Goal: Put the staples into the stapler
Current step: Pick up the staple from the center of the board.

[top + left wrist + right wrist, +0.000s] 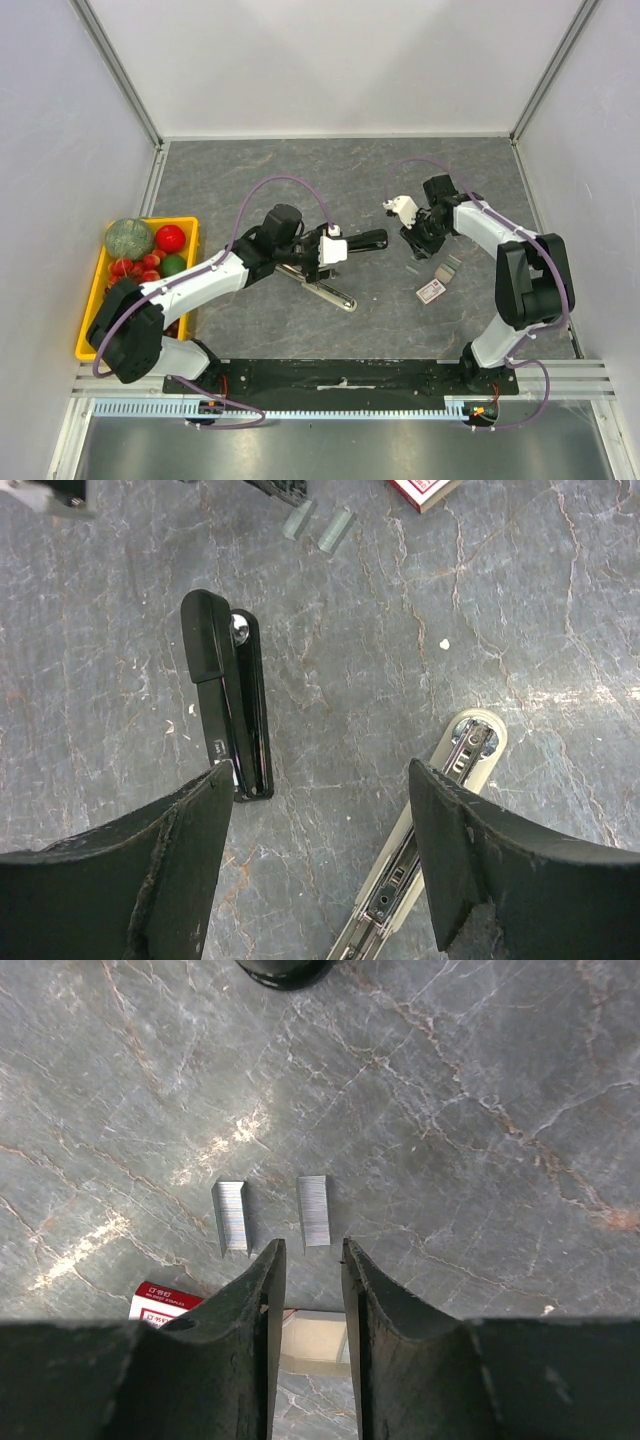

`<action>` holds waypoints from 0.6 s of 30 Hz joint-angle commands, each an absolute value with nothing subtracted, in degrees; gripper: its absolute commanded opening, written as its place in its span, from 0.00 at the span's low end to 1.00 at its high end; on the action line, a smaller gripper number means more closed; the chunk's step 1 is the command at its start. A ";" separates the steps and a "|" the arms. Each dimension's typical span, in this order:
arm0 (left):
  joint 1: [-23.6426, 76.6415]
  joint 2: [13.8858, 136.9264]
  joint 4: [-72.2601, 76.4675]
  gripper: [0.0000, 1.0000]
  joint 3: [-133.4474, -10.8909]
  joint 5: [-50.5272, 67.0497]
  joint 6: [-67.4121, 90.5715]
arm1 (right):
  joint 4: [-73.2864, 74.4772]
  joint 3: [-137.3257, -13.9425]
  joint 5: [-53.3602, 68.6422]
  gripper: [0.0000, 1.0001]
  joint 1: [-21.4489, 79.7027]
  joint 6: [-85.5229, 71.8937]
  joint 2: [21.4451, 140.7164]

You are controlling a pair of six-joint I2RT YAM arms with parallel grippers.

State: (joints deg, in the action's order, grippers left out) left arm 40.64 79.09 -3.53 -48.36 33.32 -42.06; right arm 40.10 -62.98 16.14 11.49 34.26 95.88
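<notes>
Lying side by side on the grey table, the staple strips sat just ahead of the right gripper — jaws parted narrowly, holding nothing. The staples box lay partly hidden under its fingers. The left gripper gaped wide and empty above the opened stapler.

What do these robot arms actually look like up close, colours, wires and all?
The left arm and right arm are both white shells over chunky black joints. A thin purple cable arcs off the left one, and another off the right. The left gripper and right gripper each end in two black, wedge-shaped fingers with scuffed, rough faces.
</notes>
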 commanded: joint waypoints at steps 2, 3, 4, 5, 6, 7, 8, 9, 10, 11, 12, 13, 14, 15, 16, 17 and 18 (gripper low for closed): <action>41.31 77.43 -0.18 0.77 -48.34 33.93 -39.29 | 39.99 -61.88 15.12 0.37 11.51 36.03 97.55; 41.31 77.61 -0.18 0.77 -48.43 33.84 -39.29 | 40.08 -61.79 15.03 0.37 11.51 36.12 97.73; 41.31 77.61 -0.35 0.77 -48.34 33.75 -39.29 | 40.34 -61.70 15.12 0.38 11.51 36.38 97.73; 41.40 77.69 -0.35 0.77 -48.43 33.66 -39.29 | 40.34 -61.53 15.12 0.38 11.51 36.47 98.00; 41.48 77.61 -0.44 0.77 -48.34 33.66 -39.29 | 40.43 -61.44 15.12 0.38 11.51 36.56 97.91; 41.48 77.78 -0.44 0.77 -48.43 33.66 -39.20 | 40.34 -61.26 15.12 0.38 11.60 36.56 98.00; 41.57 77.78 -0.35 0.77 -48.43 33.66 -39.11 | 40.34 -61.35 14.68 0.38 11.60 36.65 98.35; 41.57 77.87 -0.35 0.77 -48.43 33.66 -39.02 | 40.08 -61.17 14.07 0.39 11.60 36.56 98.52; 41.57 77.96 -0.44 0.77 -48.51 33.66 -39.02 | 39.73 -60.91 13.63 0.39 11.78 36.39 98.70; 41.66 77.96 -0.44 0.77 -48.43 33.66 -39.02 | 39.64 -60.82 13.01 0.39 11.69 36.56 98.96; 41.66 78.05 -0.53 0.77 -48.51 33.66 -38.94 | 39.38 -60.73 12.66 0.39 11.86 36.39 98.96; 41.75 78.05 -0.44 0.77 -48.43 33.66 -38.94 | 39.11 -60.56 12.48 0.39 11.95 36.39 99.14; 41.75 78.05 -0.53 0.77 -48.51 33.58 -38.94 | 39.11 -60.56 12.39 0.40 12.04 36.30 99.40; 41.75 78.05 -0.53 0.77 -48.52 33.57 -38.85 | 39.02 -60.56 11.96 0.40 12.04 36.12 99.58; 41.75 77.96 -0.53 0.77 -48.52 33.57 -38.85 | 38.94 -60.64 11.69 0.40 12.48 36.12 99.84; 41.84 78.05 -0.61 0.77 -48.52 33.57 -38.93 | 38.85 -60.47 11.52 0.40 12.65 36.12 100.28; 41.84 78.05 -0.62 0.77 -48.60 33.66 -38.94 | 38.50 -60.56 10.99 0.39 12.83 35.95 100.46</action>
